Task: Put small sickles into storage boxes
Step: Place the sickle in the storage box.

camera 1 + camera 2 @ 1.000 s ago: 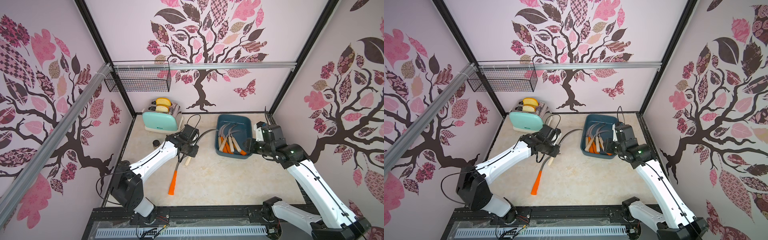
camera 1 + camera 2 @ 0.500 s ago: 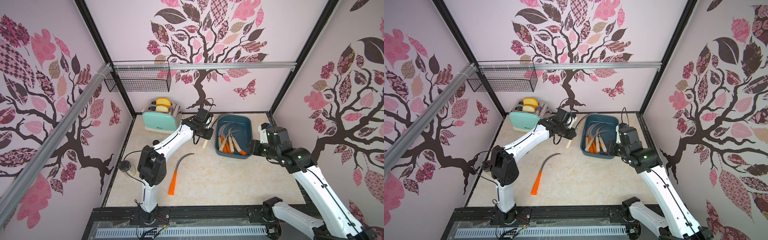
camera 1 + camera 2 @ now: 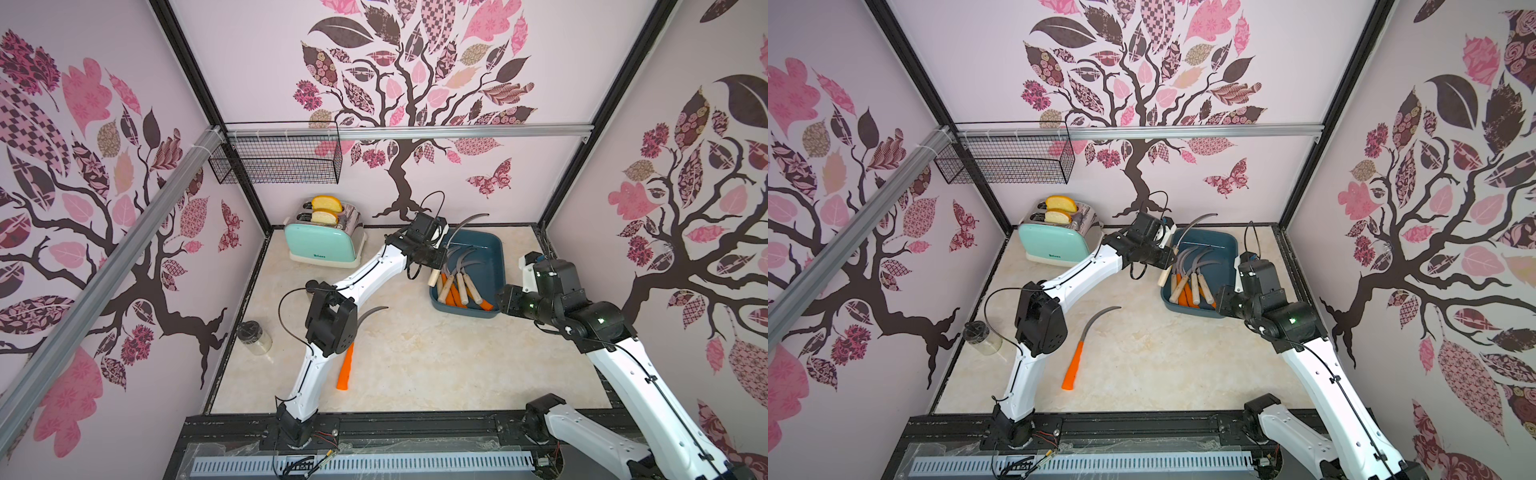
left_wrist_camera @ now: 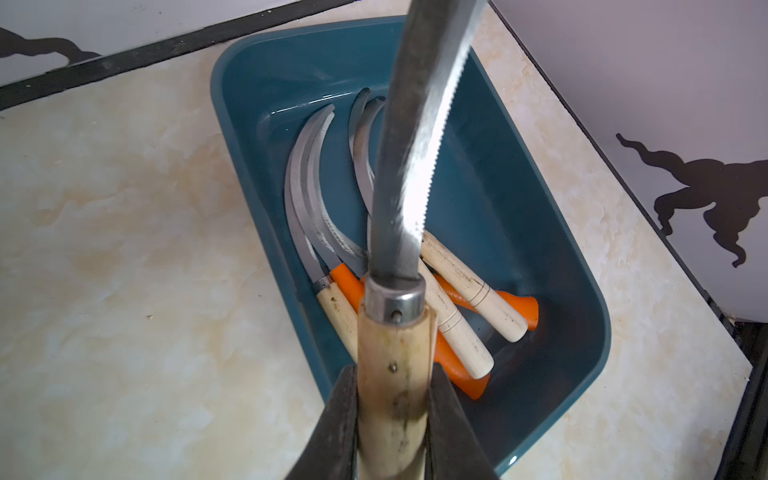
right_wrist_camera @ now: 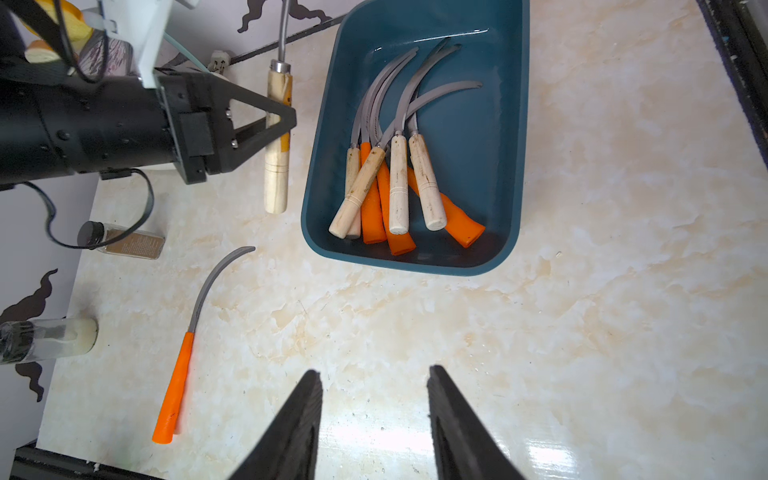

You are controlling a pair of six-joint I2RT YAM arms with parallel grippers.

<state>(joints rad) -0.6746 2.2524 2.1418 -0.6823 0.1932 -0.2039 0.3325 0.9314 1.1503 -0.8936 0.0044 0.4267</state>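
Observation:
My left gripper [image 3: 436, 259] [image 4: 392, 374] is shut on the pale wood handle of a small sickle [image 4: 395, 332] [image 5: 277, 166]. It holds the sickle in the air at the left rim of the dark teal storage box [image 3: 494, 249] [image 5: 521, 124]. The blade [image 3: 465, 224] rises toward the back wall. Several small sickles [image 3: 457, 282] [image 5: 395, 174] with orange or wood handles lie in the box. An orange-handled sickle [image 3: 1075, 361] [image 5: 176, 382] lies on the table. My right gripper [image 5: 374, 374] is open and empty, above bare table at the box's near end.
A mint toaster [image 3: 322, 245] with bread stands at the back left. A black wire basket [image 3: 276, 160] hangs on the wall above it. A glass jar [image 3: 253, 338] and a small bottle [image 5: 124, 243] stand by the left wall.
My left arm has carried the wood-handled sickle from the middle of the table to the box's left rim. The right gripper has narrowed slightly and drawn back a little.

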